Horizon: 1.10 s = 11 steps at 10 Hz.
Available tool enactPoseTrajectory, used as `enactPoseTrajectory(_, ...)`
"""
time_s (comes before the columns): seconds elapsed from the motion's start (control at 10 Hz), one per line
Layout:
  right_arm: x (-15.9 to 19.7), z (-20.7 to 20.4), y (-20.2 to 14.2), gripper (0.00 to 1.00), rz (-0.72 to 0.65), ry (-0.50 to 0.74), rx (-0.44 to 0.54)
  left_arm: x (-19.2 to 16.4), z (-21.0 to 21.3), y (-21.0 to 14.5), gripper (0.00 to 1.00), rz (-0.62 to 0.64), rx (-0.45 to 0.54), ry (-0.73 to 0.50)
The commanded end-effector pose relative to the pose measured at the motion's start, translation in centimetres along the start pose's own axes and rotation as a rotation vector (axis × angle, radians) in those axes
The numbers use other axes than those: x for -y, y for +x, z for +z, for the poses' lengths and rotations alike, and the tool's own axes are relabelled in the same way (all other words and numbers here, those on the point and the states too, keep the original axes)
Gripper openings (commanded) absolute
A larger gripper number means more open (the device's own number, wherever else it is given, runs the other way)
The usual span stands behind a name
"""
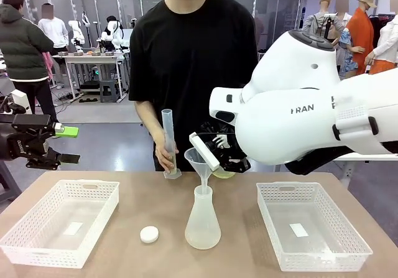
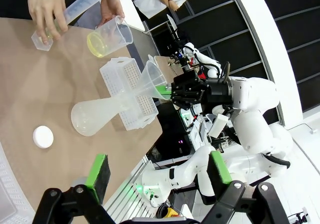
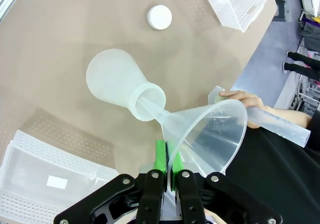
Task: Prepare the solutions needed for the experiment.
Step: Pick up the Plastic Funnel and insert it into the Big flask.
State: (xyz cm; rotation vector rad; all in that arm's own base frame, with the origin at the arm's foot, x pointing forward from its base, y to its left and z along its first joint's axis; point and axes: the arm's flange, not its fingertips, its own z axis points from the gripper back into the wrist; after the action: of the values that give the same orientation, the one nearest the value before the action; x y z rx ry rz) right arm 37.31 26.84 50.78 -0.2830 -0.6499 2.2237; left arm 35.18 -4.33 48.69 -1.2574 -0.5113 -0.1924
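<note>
Clamped on the rim of the funnel [image 1: 200, 161], the jaws of the right gripper [image 3: 167, 156] hold it with its stem in the neck of the conical flask [image 1: 203, 225] at the table's middle. The left gripper [image 1: 67, 144] hangs at the far left, jaws wide apart and empty. At the far side a person's hand [image 1: 165, 157] grips a graduated cylinder [image 1: 168, 135], its base on the table. The yellow-green solution [image 2: 96, 43] lies shallow in a beaker [image 2: 114, 32] just right of it. A white cap [image 1: 149, 234] lies near, left of the flask.
</note>
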Motion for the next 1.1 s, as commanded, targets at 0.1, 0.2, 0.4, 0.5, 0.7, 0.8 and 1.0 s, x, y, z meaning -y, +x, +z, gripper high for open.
enactPoseTrajectory(0.1,-0.2,-1.3,-0.7,0.04,0.02,-0.014,0.054,0.0,-0.2,0.1,1.0,-0.018,0.014,-0.024)
enactPoseTrajectory(0.2,-0.3,-1.7,-0.7,0.04,0.023,-0.007,0.056,0.0,-0.2,0.1,1.0,-0.018,0.014,-0.024)
enactPoseTrajectory(0.4,-0.5,-2.0,-0.7,0.04,0.017,0.005,0.058,0.0,-0.2,0.1,1.0,-0.018,0.014,-0.024)
enactPoseTrajectory(0.5,-0.6,-2.1,-0.7,0.04,0.016,0.007,0.059,0.0,-0.2,0.1,1.0,-0.018,0.014,-0.024)
enactPoseTrajectory(0.7,-0.7,-2.5,-0.7,0.04,0.023,0.012,0.062,0.0,-0.2,0.1,1.0,-0.018,0.014,-0.024)
enactPoseTrajectory(0.8,-0.8,-2.6,-0.7,0.04,0.023,0.017,0.064,0.0,-0.2,0.1,1.0,-0.018,0.014,-0.024)
enactPoseTrajectory(1.0,-0.9,-2.7,-0.6,0.22,0.025,0.025,0.054,0.0,-0.2,0.1,1.0,-0.018,0.014,-0.024)
